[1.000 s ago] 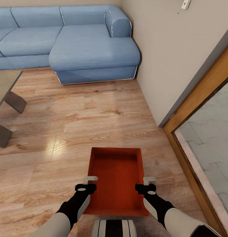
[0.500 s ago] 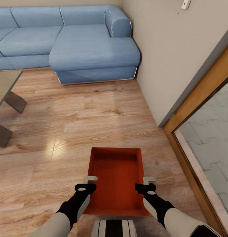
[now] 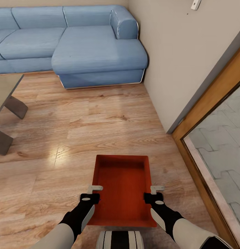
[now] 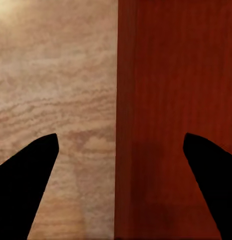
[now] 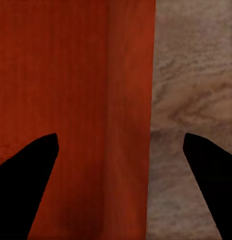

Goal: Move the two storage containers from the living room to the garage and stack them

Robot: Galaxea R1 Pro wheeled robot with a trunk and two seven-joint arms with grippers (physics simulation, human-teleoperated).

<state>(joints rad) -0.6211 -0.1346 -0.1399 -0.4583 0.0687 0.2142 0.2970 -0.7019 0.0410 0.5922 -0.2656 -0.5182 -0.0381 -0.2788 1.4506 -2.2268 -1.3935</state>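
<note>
A: Item, storage container (image 3: 122,188): orange-red shallow tray, ribbed base, low walls, no legible markings. Location?

B: On the wood-plank floor (image 3: 64,131), near the glass door (image 3: 217,138); blue sofa (image 3: 82,45) well beyond.

A: Grippers?

B: Left gripper (image 3: 94,188) and right gripper (image 3: 156,188) spread wide, straddling its side walls.

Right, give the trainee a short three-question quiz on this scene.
1. True or false: the red tray lies on the wood floor.
2. Which stands nearest the tray? A) the blue sofa B) the glass door C) the low table
3. Fill in: the left gripper and right gripper each have their fingers set either side of a long ____ of the tray.

Key: 1 true; 2 B; 3 wall.
</note>
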